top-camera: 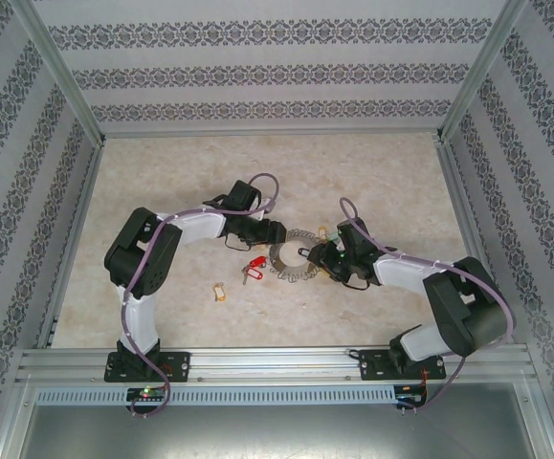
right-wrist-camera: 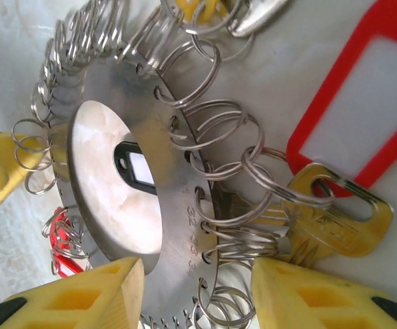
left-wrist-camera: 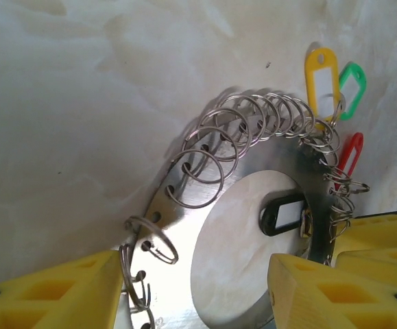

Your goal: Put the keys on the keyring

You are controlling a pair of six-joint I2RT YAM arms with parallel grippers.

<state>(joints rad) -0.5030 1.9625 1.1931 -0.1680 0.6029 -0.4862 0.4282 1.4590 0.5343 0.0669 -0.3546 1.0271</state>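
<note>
Keyring (top-camera: 294, 260) sits centre of the surface (top-camera: 162, 182), btwn both arms. Left fingers (left-wrist-camera: 54, 298) are spread either side of its rim, right fingers (right-wrist-camera: 81, 298) likewise from the opp. side; we can't tell if either pair pinches it. Red-tag key (top-camera: 254, 269) lies loose just left of it, tan-tag key (top-camera: 221, 292) farther left.

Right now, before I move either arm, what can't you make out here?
Left gripper: in the left wrist view its fingers cover the keyring's rim; clamped or not, unclear.
Right gripper: same in the right wrist view.
Tan-tagged key: too small in the top view to see its hole.
</note>
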